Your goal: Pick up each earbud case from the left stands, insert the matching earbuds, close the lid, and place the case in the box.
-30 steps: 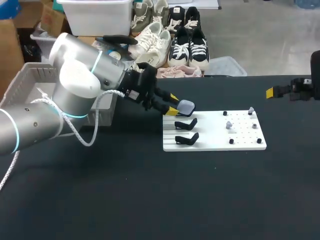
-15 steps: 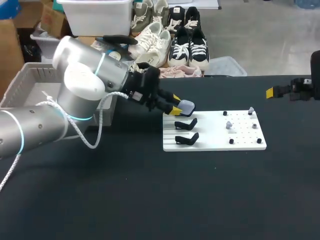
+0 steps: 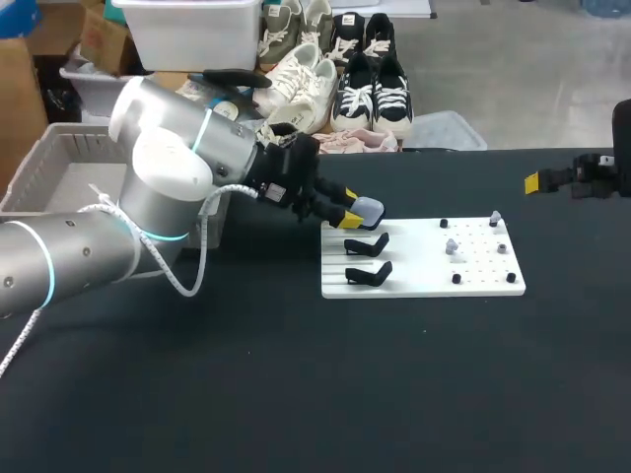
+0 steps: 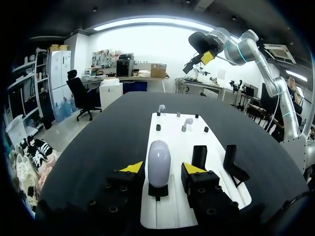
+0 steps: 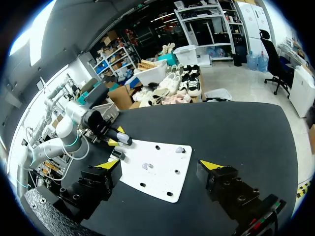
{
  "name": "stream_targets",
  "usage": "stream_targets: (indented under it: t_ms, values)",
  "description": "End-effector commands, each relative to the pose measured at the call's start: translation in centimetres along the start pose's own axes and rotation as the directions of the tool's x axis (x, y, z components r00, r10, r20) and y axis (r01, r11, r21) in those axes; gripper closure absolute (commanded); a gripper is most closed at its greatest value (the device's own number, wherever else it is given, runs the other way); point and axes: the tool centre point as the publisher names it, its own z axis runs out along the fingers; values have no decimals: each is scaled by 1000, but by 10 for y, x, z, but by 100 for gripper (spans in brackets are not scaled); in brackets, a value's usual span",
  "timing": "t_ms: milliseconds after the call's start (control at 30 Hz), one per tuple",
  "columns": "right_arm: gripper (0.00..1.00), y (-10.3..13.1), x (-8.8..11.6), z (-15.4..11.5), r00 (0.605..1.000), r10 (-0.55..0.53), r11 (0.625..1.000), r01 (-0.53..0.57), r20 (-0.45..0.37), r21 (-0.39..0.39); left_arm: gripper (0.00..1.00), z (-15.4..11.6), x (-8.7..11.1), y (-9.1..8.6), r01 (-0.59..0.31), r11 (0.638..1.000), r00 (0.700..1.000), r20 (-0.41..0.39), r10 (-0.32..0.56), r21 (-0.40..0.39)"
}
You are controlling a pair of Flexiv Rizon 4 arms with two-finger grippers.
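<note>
One case (image 4: 159,162) stands upright on its stand (image 4: 158,191), inside my half-open left end effector (image 4: 162,168), not touched. It looks light, smooth and slippery, so I would pinch its sides gently.

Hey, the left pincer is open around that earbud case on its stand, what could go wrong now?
The earbud case sits nearer one finger of the open left pincer, so closing may nudge it off its stand before both fingers bite. The case is smooth and rounded, so it may slip out. An empty stand is close beside one finger and might get bumped.
</note>
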Motion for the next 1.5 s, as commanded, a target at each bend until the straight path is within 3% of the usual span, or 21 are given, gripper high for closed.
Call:
stream_targets:
  t_ms: [33, 567, 633, 700, 733, 1000, 1167, 1500]
  values:
    - [0, -1, 0, 0, 1000, 0, 1000, 0, -2, -3, 53, 2, 2, 3, -1, 1000, 1000, 5, 1, -2]
    - [0, -1, 0, 0, 1000, 0, 1000, 0, -2, -3, 56, 5, 4, 5, -15, 1000, 1000, 5, 15, -6]
    - [0, -1, 0, 0, 1000, 0, 1000, 0, -2, -3, 76, 6, 4, 5, -17, 1000, 1000, 6, 17, -5]
    - [0, -1, 0, 0, 1000, 0, 1000, 0, -2, -3, 85, 6, 3, 5, -18, 1000, 1000, 8, 18, -4]
    - [0, -1, 0, 0, 1000, 0, 1000, 0, -2, -3, 100, 6, 3, 5, -19, 1000, 1000, 9, 19, -4]
    - [0, -1, 0, 0, 1000, 0, 1000, 0, -2, -3, 100, -10, -7, -2, -17, 1000, 999, 46, 17, -9]
    - [0, -1, 0, 0, 1000, 0, 1000, 0, -2, -3, 100, -34, -24, -11, -11, 999, 994, 111, 14, -30]
    - [0, -1, 0, 0, 1000, 0, 1000, 0, -2, -3, 100, -71, -68, -67, 1, 997, 959, 281, 21, -80]
